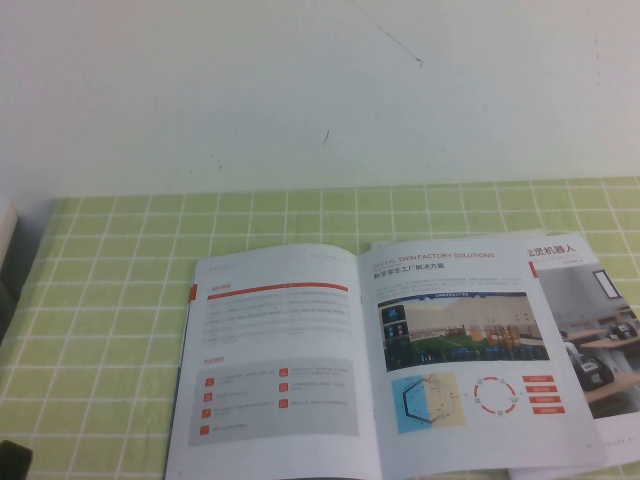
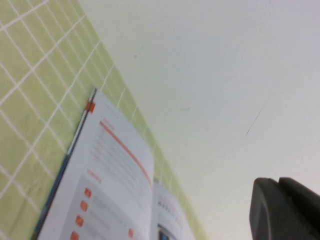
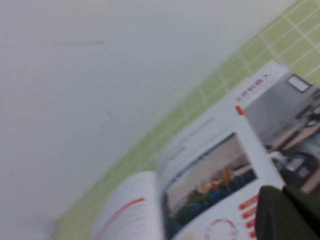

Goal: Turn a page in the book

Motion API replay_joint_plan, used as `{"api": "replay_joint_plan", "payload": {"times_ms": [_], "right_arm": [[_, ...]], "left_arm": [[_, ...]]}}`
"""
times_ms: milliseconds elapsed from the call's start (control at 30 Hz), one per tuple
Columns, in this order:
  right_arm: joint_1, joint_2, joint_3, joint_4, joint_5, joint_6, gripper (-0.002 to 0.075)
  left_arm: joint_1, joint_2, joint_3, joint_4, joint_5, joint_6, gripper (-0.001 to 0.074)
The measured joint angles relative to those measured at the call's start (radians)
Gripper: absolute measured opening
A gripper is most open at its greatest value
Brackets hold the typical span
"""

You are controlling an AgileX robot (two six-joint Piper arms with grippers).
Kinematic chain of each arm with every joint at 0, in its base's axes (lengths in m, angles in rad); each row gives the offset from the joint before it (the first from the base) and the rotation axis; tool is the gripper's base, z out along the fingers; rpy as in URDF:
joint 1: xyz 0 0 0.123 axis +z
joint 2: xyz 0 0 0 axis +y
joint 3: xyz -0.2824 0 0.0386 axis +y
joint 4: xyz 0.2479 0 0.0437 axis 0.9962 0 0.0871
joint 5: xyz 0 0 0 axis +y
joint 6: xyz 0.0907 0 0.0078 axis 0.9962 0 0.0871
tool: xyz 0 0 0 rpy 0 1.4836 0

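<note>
Book lies open, page flat; right gripper clenched short of it, left gripper state unclear — catch page's outer edge, lift gently leftward.

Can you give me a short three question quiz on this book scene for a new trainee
1. True or false: the book lies open on the green checked cloth.
2. The page headed TWIN FACTORY SOLUTIONS lies: A) flat on the robot's right of the spine, B) lifted upright, C) on the left.
3. What lies under the book's right edge?

Key: 1 true. 2 A. 3 another booklet with an office photo. Note: the right gripper is shut, short of the page's near edge; the left gripper hangs clear of the book.
</note>
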Motion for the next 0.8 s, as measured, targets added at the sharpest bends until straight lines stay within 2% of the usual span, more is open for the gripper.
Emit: {"api": "replay_joint_plan", "payload": {"times_ms": [100, 367, 600, 700, 800], "right_arm": [[0.0, 0.0, 0.0, 0.139, -0.039, 0.008, -0.0003], [0.0, 0.0, 0.0, 0.168, -0.033, -0.197, -0.0003], [0.0, 0.0, 0.0, 0.175, -0.002, -0.358, -0.0003], [0.0, 0.005, 0.0, 0.188, -0.005, -0.397, -0.0003], [0.0, 0.067, -0.031, 0.166, 0.053, -0.49, -0.0003]], "left_arm": [[0.0, 0.0, 0.0, -0.067, -0.065, 0.007, -0.0004], [0.0, 0.0, 0.0, -0.079, -0.085, 0.109, -0.0004], [0.0, 0.0, -0.031, -0.084, 0.056, 0.383, -0.0004], [0.0, 0.053, -0.141, -0.039, 0.131, 0.505, -0.0004], [0.0, 0.185, -0.264, 0.086, 0.23, 0.547, -0.0004]]}}
